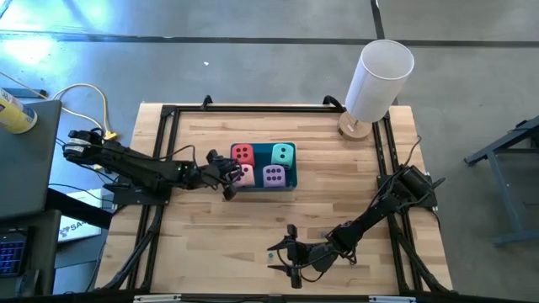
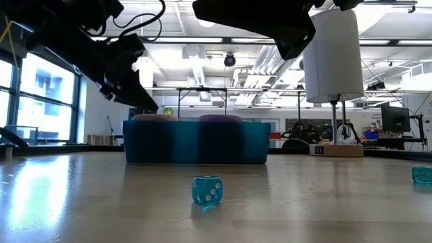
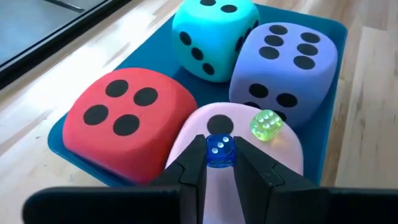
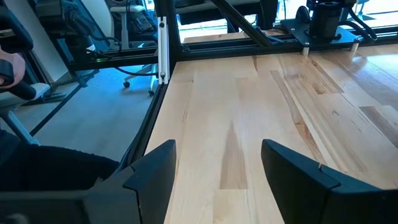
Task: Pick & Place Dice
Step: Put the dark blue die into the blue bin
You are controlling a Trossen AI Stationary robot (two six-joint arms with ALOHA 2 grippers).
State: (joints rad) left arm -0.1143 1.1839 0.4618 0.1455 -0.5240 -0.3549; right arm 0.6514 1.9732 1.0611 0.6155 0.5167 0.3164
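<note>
"Step?"

"Placing. My left gripper (image 3: 219,163) is nipped almost shut on a small blue die (image 3: 219,151), just over the pink foam cube (image 3: 193,134) in the blue tray (image 3: 333,37). A small green die (image 3: 266,124) lies on that same cube."

"Next move?"

"I judge it calls for parting the fingers gently, low enough that the die settles instead of bouncing off the soft top. My right gripper (image 4: 217,160) waits near the table's front edge, half open and empty."

"More to fetch?"

"A small teal die (image 2: 206,190) sits on the bare table (image 2: 101,202), well apart from the tray."

"Surface and room?"

"Pale wood planks, smooth and faintly shiny. A white cylinder (image 1: 379,80) stands at the far corner. Beyond are windows, ceiling ducts and workbenches."
</note>
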